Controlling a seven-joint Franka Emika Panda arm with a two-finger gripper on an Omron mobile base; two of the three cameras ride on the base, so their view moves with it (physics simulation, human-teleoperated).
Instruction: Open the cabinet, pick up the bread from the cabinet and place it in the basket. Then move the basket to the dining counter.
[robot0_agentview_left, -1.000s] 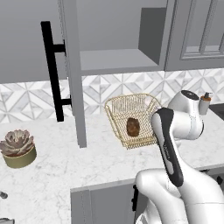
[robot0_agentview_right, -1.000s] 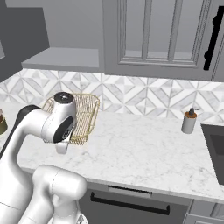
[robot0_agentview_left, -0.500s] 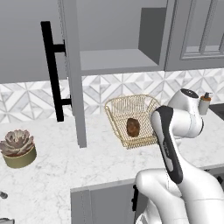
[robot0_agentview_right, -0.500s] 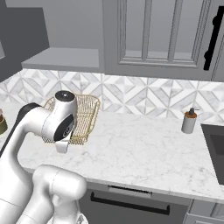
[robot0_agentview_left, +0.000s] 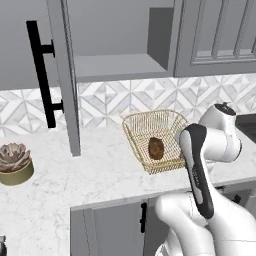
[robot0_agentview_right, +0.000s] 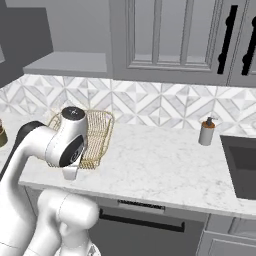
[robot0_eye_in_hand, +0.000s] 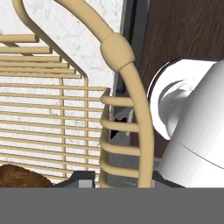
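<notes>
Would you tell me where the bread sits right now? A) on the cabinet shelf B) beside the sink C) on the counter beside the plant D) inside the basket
D: the bread lies on the floor of the basket, which the gripper holds over the counter.

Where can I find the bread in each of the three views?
Left base view: the bread lies inside the basket, right of centre.
Right base view: I cannot make out the bread; the arm covers much of the basket.
Hand view: bread at bottom left.
Shared landmark: the basket rim.
</notes>
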